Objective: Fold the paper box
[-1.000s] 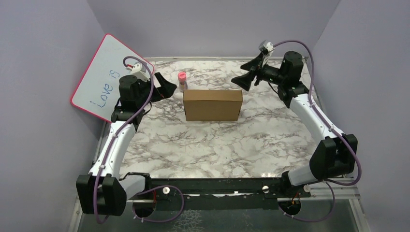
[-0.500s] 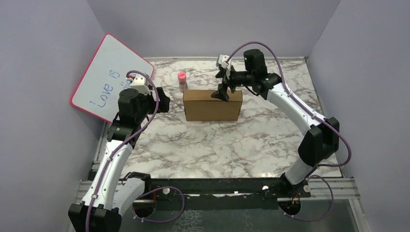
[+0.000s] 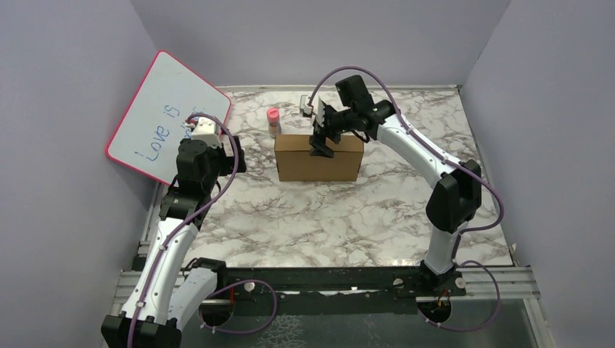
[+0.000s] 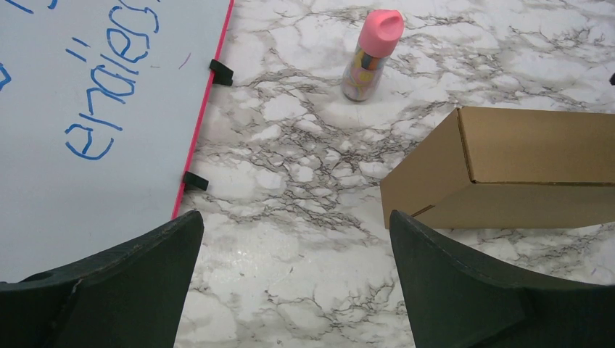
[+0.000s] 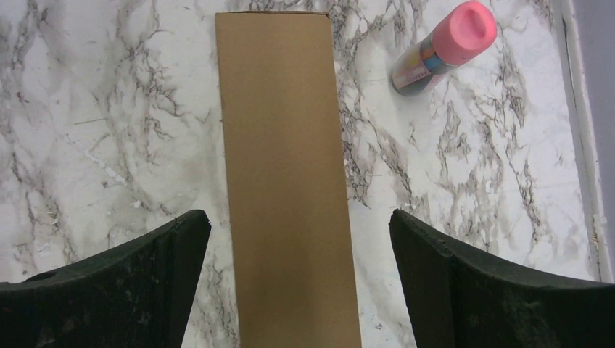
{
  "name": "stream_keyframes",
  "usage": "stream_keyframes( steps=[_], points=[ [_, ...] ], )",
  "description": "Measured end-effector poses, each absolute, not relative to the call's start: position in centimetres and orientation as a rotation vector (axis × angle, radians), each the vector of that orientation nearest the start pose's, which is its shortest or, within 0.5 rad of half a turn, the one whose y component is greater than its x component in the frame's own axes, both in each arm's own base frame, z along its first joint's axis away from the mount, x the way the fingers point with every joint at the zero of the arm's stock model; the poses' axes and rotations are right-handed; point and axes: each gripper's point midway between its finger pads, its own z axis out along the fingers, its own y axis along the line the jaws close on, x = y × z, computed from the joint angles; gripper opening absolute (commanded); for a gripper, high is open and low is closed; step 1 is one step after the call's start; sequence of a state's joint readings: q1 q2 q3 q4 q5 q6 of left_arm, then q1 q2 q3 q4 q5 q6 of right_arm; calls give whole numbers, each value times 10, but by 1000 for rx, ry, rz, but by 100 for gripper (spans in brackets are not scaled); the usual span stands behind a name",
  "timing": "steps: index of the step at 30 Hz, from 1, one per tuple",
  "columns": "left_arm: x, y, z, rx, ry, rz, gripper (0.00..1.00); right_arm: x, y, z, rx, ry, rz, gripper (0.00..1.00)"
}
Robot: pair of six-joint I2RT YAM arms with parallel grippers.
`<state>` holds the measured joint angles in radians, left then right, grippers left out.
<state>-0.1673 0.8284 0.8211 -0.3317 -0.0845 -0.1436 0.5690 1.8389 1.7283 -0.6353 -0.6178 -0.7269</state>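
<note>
A pink-framed whiteboard point(image 3: 163, 116) leans against the left wall. Beside it the left fingers point(image 4: 130, 275) spread wide over the marble counter point(image 3: 326, 217), holding nothing. A pink-capped bottle point(image 3: 273, 121) stands just behind the left end of the paper box point(image 3: 319, 163). The box sits closed at mid-counter, toward the far side. The right fingers point(image 5: 471, 290) hang above its top, spread wide and gripping nothing.

Soft, even overhead light reaches me in all three views, bright enough to trace the veins of the marble tabletop point(image 3: 326, 217). In the top view the paper box point(image 3: 319, 161) casts only a faint shadow at its lower edge. At the bottom of the wrist frames, the left gripper point(image 4: 295, 225) and right gripper point(image 5: 297, 221) read near-black, their edges slightly soft.
</note>
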Motion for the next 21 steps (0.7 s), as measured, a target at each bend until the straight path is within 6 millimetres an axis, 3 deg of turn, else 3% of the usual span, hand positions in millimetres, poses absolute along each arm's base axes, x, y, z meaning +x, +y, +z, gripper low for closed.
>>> stream_keyframes(
  steps=[6, 10, 18, 21],
  points=[
    [305, -46, 244, -19, 1911, -127, 99, 377, 334, 190, -1628, 1656, 576, 89],
    [304, -47, 244, -12, 1908, -129, 99, 369, 334, 174, -1679, 1699, 556, 68],
    [301, -49, 245, -3, 1901, -132, 99, 357, 338, 174, -1739, 1691, 419, 46],
    [300, -50, 247, 0, 1894, -133, 99, 348, 332, 174, -1746, 1676, 298, 43]
  ],
)
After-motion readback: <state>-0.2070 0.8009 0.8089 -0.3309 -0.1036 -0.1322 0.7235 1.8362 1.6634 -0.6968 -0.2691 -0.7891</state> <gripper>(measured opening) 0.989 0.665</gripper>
